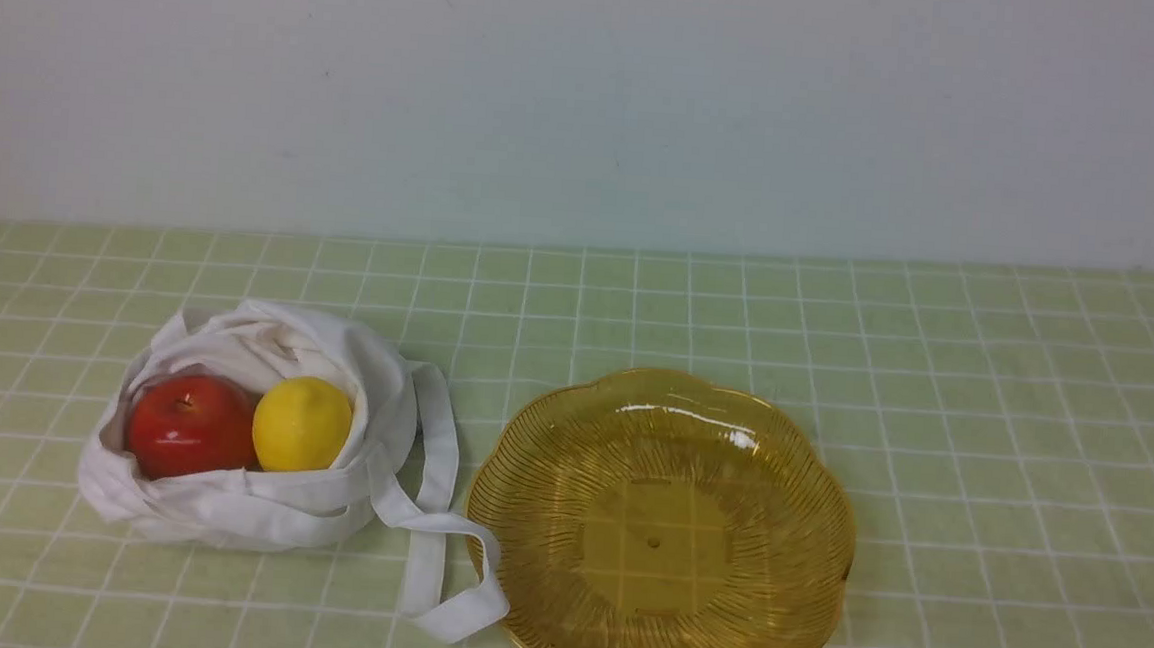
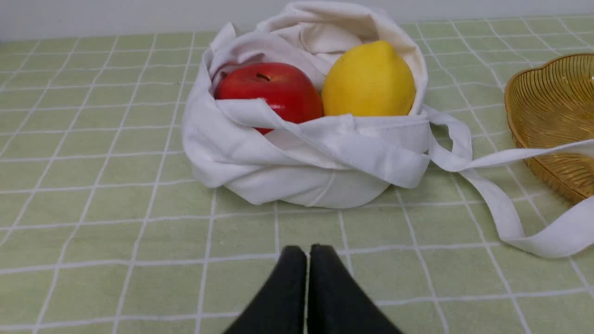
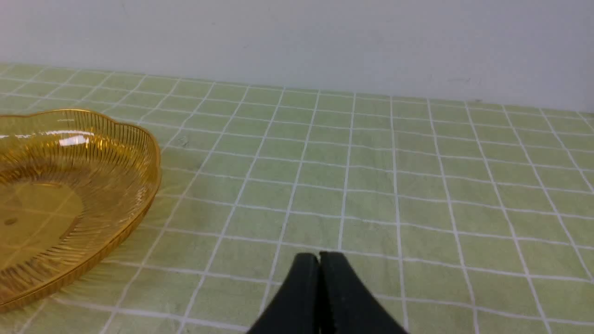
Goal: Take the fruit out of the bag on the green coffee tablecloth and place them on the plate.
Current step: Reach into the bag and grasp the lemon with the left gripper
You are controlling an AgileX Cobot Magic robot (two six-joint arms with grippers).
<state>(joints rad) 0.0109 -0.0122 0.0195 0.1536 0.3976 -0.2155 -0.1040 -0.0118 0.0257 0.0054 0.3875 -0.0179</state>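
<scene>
The black left claw and black right claw are both clenched, tips pressed together, low over the pale green tablecloth with thin white grid lines covering the surface. Farther out sits the wide ribbed amber glass plate with a scalloped rim, a long white strap lying against its left rim. Just left, the soft white cloth bag holds the glossy red apple and smooth yellow lemon side by side.

Staged setting (home or lab unclear): bare white wall, green gridded tablecloth.
</scene>
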